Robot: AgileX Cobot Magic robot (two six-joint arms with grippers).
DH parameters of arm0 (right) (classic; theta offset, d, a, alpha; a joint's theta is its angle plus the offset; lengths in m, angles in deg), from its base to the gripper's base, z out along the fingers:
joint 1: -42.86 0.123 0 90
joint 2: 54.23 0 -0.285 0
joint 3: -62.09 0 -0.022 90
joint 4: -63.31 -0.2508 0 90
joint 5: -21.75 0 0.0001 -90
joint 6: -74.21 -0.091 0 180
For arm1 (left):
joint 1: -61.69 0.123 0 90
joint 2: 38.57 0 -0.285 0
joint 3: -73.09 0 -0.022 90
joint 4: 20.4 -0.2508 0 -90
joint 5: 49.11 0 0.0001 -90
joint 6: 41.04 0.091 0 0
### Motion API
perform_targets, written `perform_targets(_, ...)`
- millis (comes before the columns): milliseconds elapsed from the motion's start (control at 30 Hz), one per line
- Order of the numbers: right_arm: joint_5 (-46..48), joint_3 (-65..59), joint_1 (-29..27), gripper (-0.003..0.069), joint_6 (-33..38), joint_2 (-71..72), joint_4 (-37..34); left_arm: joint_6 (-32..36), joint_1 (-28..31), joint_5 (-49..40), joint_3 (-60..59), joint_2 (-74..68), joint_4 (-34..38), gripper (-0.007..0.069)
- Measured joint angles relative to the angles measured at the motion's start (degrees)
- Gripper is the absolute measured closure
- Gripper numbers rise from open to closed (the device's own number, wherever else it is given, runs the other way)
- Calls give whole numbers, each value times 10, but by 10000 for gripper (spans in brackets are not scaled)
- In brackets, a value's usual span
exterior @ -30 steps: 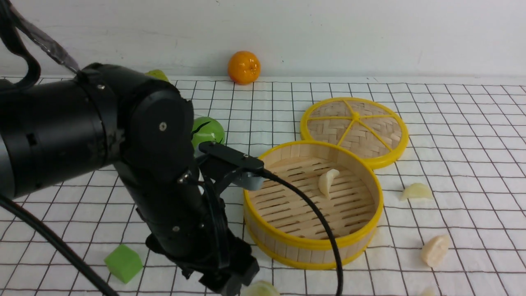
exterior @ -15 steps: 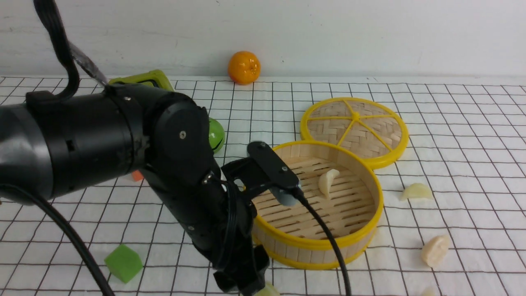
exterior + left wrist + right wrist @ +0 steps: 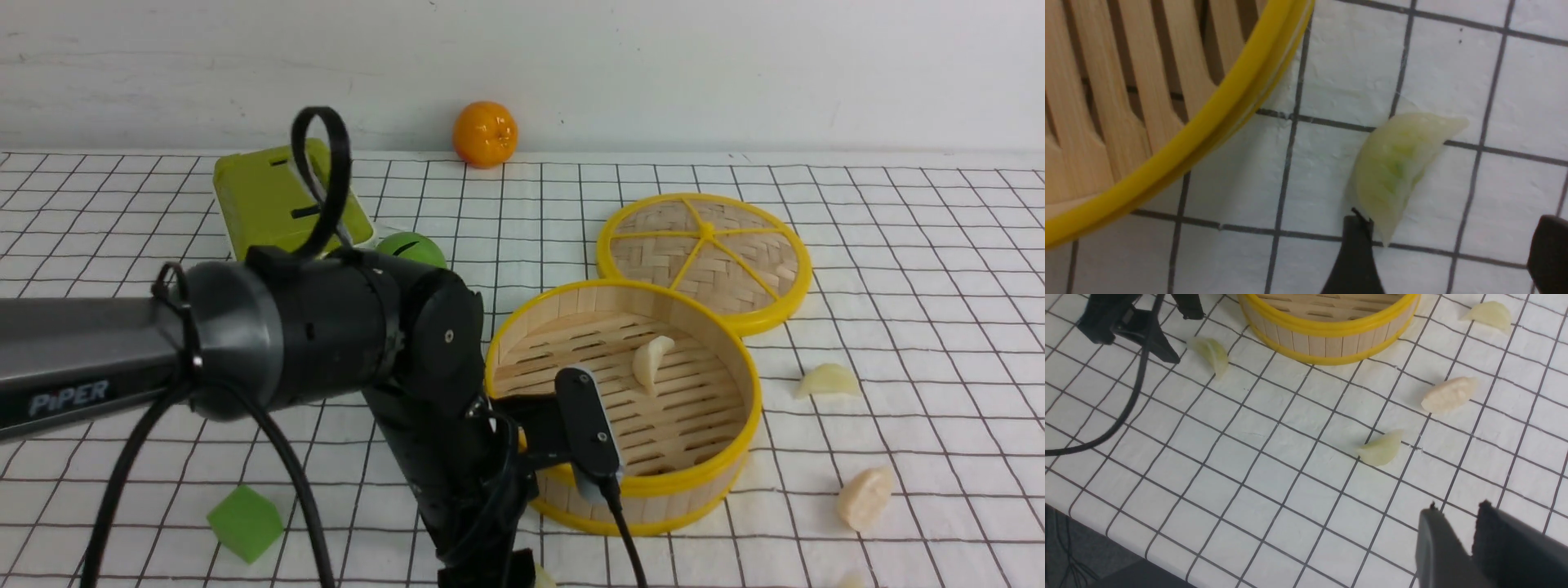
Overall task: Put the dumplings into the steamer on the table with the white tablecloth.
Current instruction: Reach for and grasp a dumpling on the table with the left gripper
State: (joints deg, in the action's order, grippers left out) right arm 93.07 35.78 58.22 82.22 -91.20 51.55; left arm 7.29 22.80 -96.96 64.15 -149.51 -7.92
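The steamer (image 3: 739, 384) stands mid-table on the white tablecloth (image 3: 898, 269), with one dumpling (image 3: 651, 360) on its slatted floor. Just outside its front rim (image 3: 1208, 122) lies a pale green dumpling (image 3: 1396, 167). My left gripper (image 3: 1449, 245) hangs open over the cloth, one finger (image 3: 1353, 253) at this dumpling's tip. Three more dumplings lie to the right: a pale one (image 3: 1488, 314), a cream one (image 3: 1448, 399) and a greenish one (image 3: 1382, 449). My right gripper (image 3: 1457, 507) hovers near the greenish one, jaws slightly apart and empty.
The woven lid (image 3: 704, 257) lies behind the steamer, touching it. An orange (image 3: 485, 133) sits at the back wall. A green box (image 3: 273, 200), a green ball (image 3: 412, 247) and a green cube (image 3: 245, 521) are on the left. The table's front edge (image 3: 1126, 555) is near.
My left arm has swung down and to the right, bringing its wrist to the steamer's front rim and uncovering the green box. The dumplings and steamer have not moved.
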Motion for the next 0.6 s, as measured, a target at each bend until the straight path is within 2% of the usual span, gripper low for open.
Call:
perform_targets(233,1,0,0,513,2,0,0,3,0,39,0,-38,6,102)
perform_targets(400,1,0,0,513,2,0,0,29,0,41,0,-46,23,117)
perform_targets(600,-1,0,0,511,2,0,0,96,0,41,0,-46,33,249)
